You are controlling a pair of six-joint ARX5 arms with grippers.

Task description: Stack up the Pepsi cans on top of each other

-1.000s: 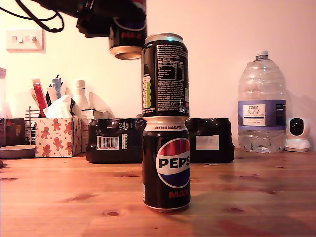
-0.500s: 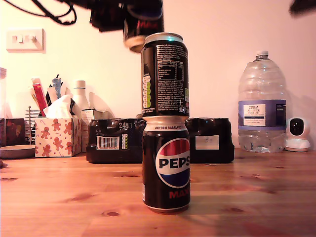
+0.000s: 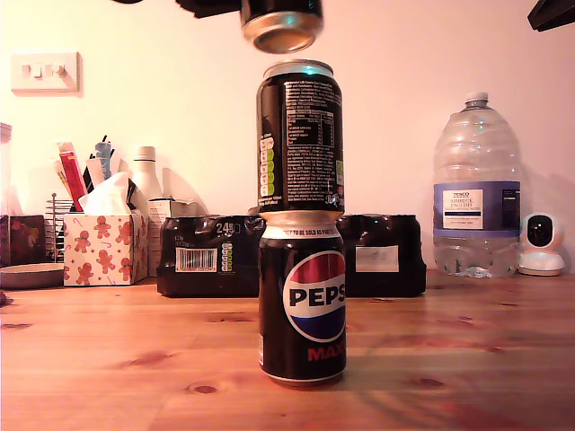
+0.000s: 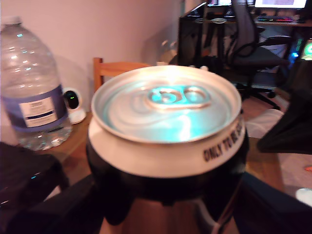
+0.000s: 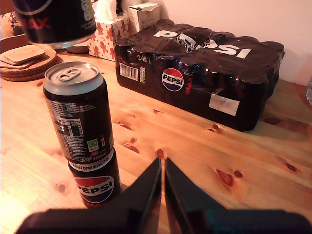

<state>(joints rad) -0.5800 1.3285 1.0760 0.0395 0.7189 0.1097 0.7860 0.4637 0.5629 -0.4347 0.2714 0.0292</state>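
1. Two cans are stacked on the table [image 3: 108, 359]: the upper can [image 3: 300, 135] stands upright on the lower can [image 3: 303, 301].
2. A held can [image 3: 281, 25] is pinched by the first pincer [image 4: 165, 209], with a finger on either side of its body.
3. In the exterior view the held can hangs at about 12 o'clock of the stack, just clear of the upper can's lid, slightly towards 11 and tilted.
4. The cans are judged stiff but smooth and slippery, and prone to topple. They are best gripped mid-body and levelled before the rims are seated.
5. The second pincer [image 5: 162, 185] is pressed together and empty, apart from the stack.
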